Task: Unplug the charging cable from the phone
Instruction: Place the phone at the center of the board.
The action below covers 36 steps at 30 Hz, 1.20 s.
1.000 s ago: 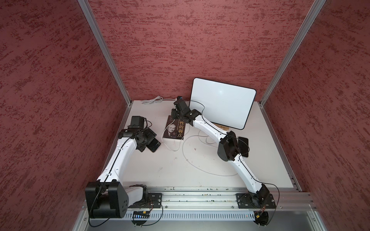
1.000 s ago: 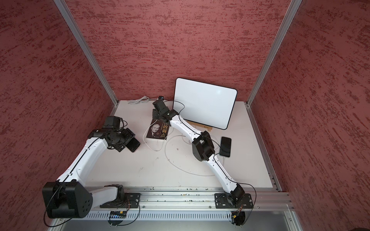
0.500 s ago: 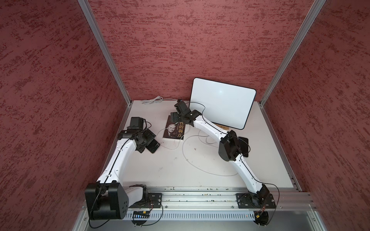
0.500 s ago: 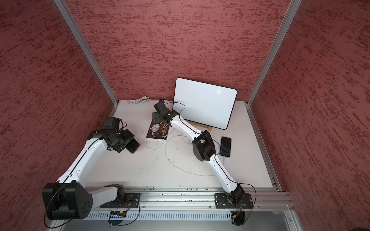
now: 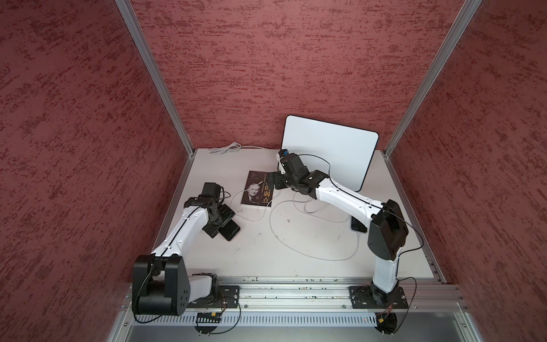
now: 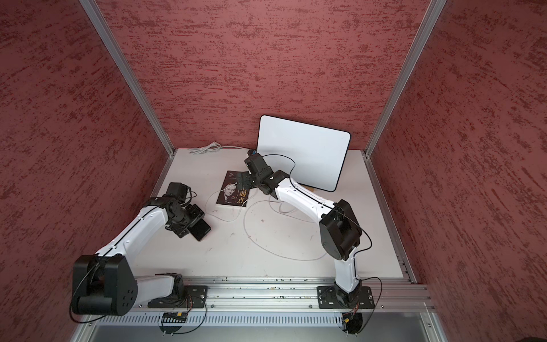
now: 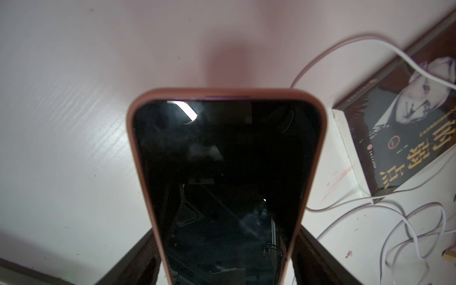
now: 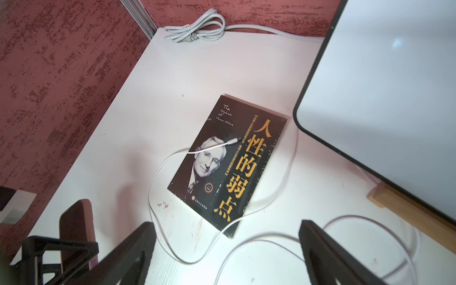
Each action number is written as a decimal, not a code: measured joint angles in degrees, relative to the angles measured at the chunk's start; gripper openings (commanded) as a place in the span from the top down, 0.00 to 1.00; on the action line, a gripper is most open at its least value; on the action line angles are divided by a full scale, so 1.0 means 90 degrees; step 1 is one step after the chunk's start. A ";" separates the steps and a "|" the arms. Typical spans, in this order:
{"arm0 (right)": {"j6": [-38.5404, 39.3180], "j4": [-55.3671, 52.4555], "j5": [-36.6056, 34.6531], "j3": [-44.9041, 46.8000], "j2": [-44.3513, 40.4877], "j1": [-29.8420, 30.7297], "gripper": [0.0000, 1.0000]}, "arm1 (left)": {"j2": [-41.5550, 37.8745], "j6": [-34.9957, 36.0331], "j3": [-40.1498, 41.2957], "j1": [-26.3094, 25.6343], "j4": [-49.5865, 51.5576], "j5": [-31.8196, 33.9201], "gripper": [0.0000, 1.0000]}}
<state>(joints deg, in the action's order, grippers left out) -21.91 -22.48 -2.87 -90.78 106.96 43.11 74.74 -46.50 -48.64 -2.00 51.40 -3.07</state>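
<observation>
Phone (image 7: 222,148) clamped in left pincer (image 7: 225,232), right pincer (image 8: 227,227) wide open; loose cable (image 8: 187,151) across book (image 8: 234,172) could snag it retreating.

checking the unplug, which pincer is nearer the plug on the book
Right. The right pincer hovers beside the plug over the book; the left pincer sits apart, holding the phone.

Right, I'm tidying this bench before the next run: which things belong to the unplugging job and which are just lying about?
In the job:
phone, gripped by the left tool
white charging cable, plug lying free on the book
right tool, open

Lying about:
book
white board
coiled grey cord
wooden stand
</observation>
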 measured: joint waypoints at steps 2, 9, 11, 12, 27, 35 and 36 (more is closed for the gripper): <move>-0.0032 0.0124 0.0022 0.0559 -0.0330 0.0027 0.04 | 0.0158 -0.0027 0.0070 -0.0078 -0.0075 0.0027 0.38; -0.0192 0.0369 0.0029 0.2084 -0.1190 0.0124 0.04 | 0.0639 -0.0124 0.0279 -0.0163 -0.0396 0.0075 0.38; -0.0243 0.0408 0.0022 0.2334 -0.1418 0.0158 0.04 | 0.0714 -0.0143 0.0323 -0.0172 -0.0454 0.0095 0.38; -0.0267 0.0440 0.0019 0.2446 -0.1542 0.0168 0.04 | 0.0746 -0.0146 0.0330 -0.0175 -0.0481 0.0102 0.38; -0.0612 0.0731 -0.0204 0.3410 -0.2346 0.0192 0.04 | 0.1042 -0.0158 0.0403 -0.0180 -0.0726 0.0202 0.25; -0.0687 0.0738 -0.0359 0.3582 -0.2424 0.0194 0.02 | 0.1076 -0.0136 0.0403 -0.0180 -0.0831 0.0206 0.00; -0.0687 0.0733 -0.0386 0.3597 -0.2446 0.0194 0.02 | 0.1083 -0.0136 0.0403 -0.0180 -0.0843 0.0206 0.00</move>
<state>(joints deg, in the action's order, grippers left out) -28.10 -15.88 -6.35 -58.41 84.95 44.86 84.49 -47.72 -45.01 -3.62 43.81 -1.21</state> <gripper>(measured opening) 0.982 0.997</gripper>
